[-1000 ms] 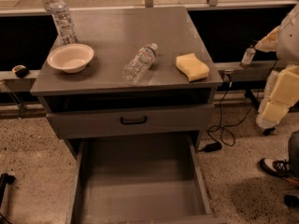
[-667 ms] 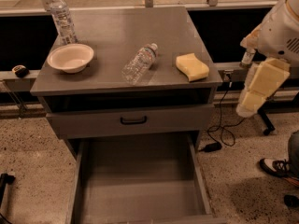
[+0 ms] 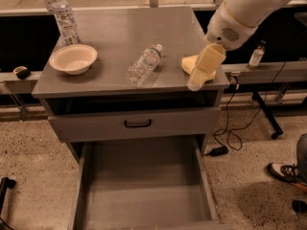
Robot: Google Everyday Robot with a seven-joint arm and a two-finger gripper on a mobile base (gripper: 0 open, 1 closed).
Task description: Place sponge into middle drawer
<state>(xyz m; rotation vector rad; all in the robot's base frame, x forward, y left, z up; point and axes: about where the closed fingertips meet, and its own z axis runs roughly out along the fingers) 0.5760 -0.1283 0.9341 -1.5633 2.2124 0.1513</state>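
While poised with gripper (image 3: 197,79) over sponge (image 3: 188,63) at right edge of cabinet top (image 3: 120,30): reach step. Gripper spread or closed: cannot tell. Next: pinch sponge squarely, carry down to open middle drawer (image 3: 144,190).

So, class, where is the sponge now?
The sponge lies at the right edge of the cabinet top in the camera view, right of the lying water bottle, partly hidden by the gripper over it.
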